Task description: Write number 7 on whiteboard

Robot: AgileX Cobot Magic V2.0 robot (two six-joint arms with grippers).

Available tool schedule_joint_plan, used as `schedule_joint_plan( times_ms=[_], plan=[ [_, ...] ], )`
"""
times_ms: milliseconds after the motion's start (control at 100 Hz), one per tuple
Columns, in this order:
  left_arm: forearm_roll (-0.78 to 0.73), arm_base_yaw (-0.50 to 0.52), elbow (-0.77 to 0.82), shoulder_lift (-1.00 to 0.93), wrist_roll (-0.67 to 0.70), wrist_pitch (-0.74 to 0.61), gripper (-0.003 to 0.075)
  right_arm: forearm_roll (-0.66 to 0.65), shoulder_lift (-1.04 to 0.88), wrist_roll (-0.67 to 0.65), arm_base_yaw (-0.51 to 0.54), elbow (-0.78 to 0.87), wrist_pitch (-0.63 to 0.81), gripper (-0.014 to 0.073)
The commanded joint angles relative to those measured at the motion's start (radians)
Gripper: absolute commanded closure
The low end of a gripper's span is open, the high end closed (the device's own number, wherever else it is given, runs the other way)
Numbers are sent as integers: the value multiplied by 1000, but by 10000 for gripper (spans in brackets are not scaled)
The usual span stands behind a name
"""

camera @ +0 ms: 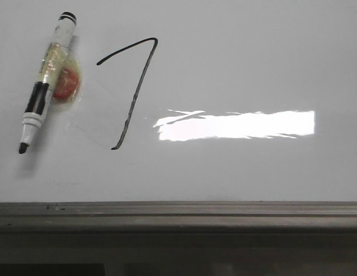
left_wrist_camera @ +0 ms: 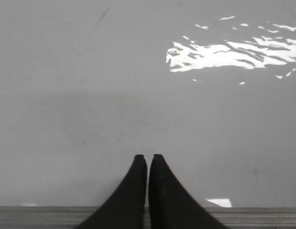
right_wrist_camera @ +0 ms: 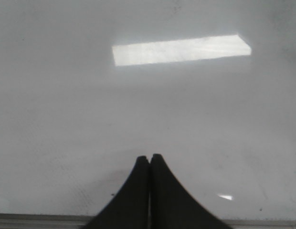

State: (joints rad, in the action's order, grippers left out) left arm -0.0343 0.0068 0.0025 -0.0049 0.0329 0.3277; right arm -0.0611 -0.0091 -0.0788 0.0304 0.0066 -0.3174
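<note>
The number 7 (camera: 134, 92) is drawn in thin black marker on the whiteboard (camera: 236, 63), with a slanted top bar, a long stem and a small hook at its foot. To its left a black-and-white marker (camera: 47, 81) lies uncapped on the board, tip toward the near edge, with yellowish tape and a red blob on its side. No gripper shows in the front view. In the left wrist view my left gripper (left_wrist_camera: 148, 157) is shut and empty over bare board. My right gripper (right_wrist_camera: 149, 156) is also shut with nothing in it.
A grey metal rail (camera: 178, 210) runs along the board's near edge; it also shows as the rail (left_wrist_camera: 262, 217) under the left fingers. A bright glare patch (camera: 236, 125) lies right of the 7. A faint short mark (left_wrist_camera: 101, 17) shows far off in the left wrist view.
</note>
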Motion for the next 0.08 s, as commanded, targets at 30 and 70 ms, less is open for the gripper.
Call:
schedule_joint_plan(
  times_ms=[30, 70],
  plan=[
    [9, 1, 22, -29, 7, -52, 738, -15, -17, 12, 6, 36, 11, 660],
    [9, 1, 22, -29, 7, -52, 738, -15, -17, 12, 6, 36, 11, 660]
  ],
)
